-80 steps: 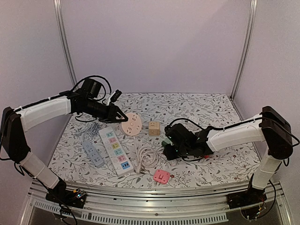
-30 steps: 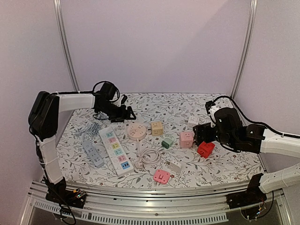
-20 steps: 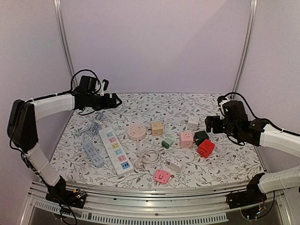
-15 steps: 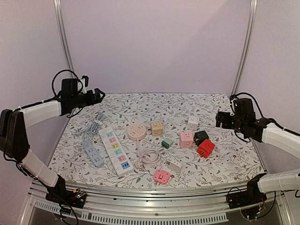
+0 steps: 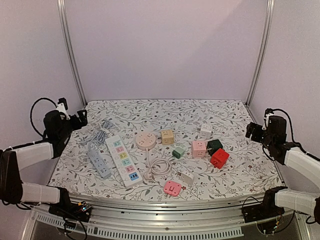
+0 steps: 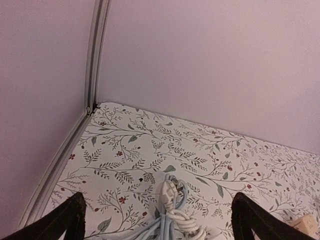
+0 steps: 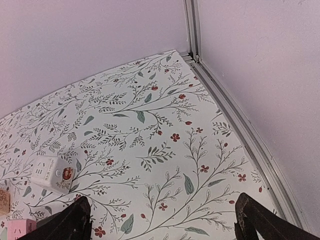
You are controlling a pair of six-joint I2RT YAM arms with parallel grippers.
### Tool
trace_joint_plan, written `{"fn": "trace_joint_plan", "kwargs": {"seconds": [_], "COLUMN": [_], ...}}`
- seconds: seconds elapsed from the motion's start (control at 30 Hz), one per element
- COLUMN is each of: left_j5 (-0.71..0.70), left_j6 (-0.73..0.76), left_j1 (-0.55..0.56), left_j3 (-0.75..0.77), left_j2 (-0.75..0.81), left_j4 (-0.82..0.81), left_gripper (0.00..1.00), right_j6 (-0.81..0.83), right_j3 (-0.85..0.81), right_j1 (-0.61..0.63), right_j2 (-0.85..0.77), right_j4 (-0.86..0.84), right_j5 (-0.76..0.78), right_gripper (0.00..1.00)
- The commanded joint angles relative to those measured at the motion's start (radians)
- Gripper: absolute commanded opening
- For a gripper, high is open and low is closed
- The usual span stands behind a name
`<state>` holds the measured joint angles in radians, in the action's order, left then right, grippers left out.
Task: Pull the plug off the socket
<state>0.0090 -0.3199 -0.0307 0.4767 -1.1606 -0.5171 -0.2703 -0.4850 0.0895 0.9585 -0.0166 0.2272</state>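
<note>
Both claws stand wide open and hold nothing. The left claw [image 5: 79, 119] hangs by the left edge of the worktop [image 5: 225, 112] and the right claw [image 5: 251, 131] by its right edge. Each is well apart from the sockets, which reads as parking clear of the overhead view. In the wrist views the fingers [image 6: 70, 220] [image 7: 75, 220] sit at the bottom corners with nothing gripped between them.

The likeliest plug of the task, a small white plug [image 5: 187, 177], lies loose near the front, just beside the pink flat socket [image 5: 172, 188] but apart from it. No plug looks seated in any socket, so I judge the pull done, though I cannot tell which socket it belonged to.

Just left of it the white cord [image 5: 157, 167] lies coiled, leading up to the round pink socket [image 5: 145, 140]. Cube sockets lie loosely near the middle: tan [image 5: 167, 136], green [image 5: 178, 152], pink [image 5: 199, 148], dark green [image 5: 215, 145] and red [image 5: 219, 158], with a white adapter [image 5: 205, 131] behind them. Further left lie the white power strip [image 5: 123, 160] and the grey strip [image 5: 99, 161]. The cable bundle [image 6: 172, 210] is gathered at the back, out of the working area.
</note>
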Motion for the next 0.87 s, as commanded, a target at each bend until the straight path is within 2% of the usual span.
{"fn": "trace_joint_plan", "kwargs": {"seconds": [0.0,0.1,0.23,0.33,0.83], "left_j5": [-0.048,-0.054,-0.053,-0.108,-0.094], "left_j6": [0.09,0.117,0.111,0.088,0.084], "left_j1": [0.015,0.027,0.027,0.027,0.027], "left_j3": [-0.105,-0.185,-0.191,-0.209,-0.202], "left_j2": [0.047,0.097,0.146,0.142,0.093], "left_j4": [-0.112,-0.157,-0.153,-0.143,-0.165], "left_gripper": [1.0,1.0,0.99,1.0,1.0], "right_j6": [0.089,0.115,0.121,0.116,0.117], "right_j3": [0.092,0.12,0.155,0.167,0.18], "right_j1": [-0.003,-0.003,-0.002,-0.002,-0.002], "right_j2": [-0.056,-0.073,-0.092,-0.102,-0.124], "right_j4": [-0.209,-0.235,-0.269,-0.277,-0.276], "right_j5": [-0.003,-0.011,-0.025,-0.033,-0.022], "right_gripper": [0.99,0.99,0.99,0.99,0.99]}}
